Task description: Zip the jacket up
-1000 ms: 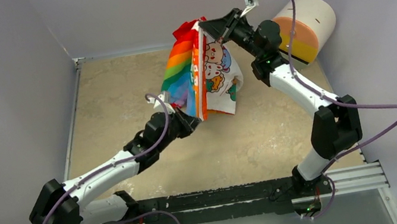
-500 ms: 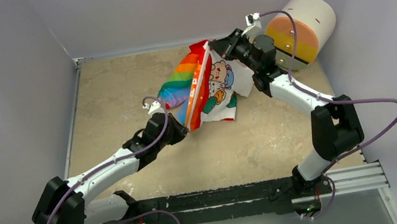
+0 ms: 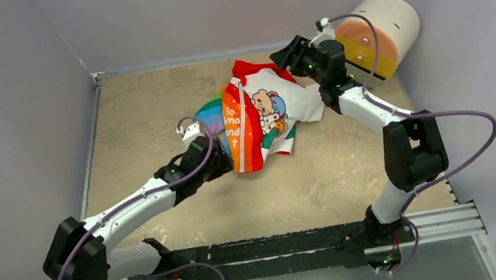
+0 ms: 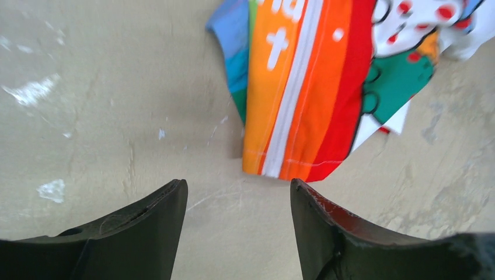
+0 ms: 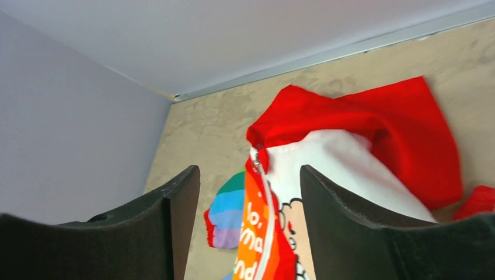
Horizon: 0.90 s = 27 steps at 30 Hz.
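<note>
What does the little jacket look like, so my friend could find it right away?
Look at the speckled beige table, near its far edge, left of the big white-and-orange cylinder. The small fabric jacket lies there. Nothing else has its red hood, rainbow stripes and cartoon bear.

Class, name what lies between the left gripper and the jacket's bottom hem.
Nothing but bare table: in the left wrist view a strip of beige surface separates the open left gripper from the hem of the jacket.
</note>
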Motion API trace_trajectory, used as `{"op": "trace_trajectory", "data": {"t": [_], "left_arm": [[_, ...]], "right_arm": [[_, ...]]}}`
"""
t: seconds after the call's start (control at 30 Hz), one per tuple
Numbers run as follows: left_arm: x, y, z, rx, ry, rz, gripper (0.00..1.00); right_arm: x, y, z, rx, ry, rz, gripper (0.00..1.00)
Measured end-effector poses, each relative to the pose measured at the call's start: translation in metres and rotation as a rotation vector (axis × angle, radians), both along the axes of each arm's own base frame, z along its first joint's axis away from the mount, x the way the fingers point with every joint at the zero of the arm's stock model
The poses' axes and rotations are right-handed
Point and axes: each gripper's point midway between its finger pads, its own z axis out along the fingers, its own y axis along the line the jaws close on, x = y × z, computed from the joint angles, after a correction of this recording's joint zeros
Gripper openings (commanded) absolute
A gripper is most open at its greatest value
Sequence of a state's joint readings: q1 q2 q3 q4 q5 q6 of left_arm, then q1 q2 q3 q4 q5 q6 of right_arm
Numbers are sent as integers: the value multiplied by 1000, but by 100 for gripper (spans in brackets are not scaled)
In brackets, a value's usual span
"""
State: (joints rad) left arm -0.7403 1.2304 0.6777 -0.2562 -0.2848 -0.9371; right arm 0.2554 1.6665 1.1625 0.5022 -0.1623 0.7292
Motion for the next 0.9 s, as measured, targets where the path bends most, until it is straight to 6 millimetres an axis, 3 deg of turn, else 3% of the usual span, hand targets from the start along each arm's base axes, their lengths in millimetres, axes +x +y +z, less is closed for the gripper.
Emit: {"op": "trace_trajectory", "data": {"t": [0.13, 0.3, 0.67, 0.77, 0.9], "left_arm": [[18, 8, 44, 36, -87, 42, 72], [37, 25, 98, 102, -191, 108, 82], [48, 64, 187, 255, -367, 173, 86], [47, 68, 212, 274, -432, 134, 86], [41, 76, 224, 307, -507, 84, 83]], "right_arm": [[-2, -26, 10, -54, -14, -47, 75], [-24, -51, 43, -137, -92, -88, 83], [-115, -95, 113, -281, -287, -205, 99], [-140, -109, 124, -300, -312, -255, 99], [-170, -130, 129, -347, -342, -331, 99]]}}
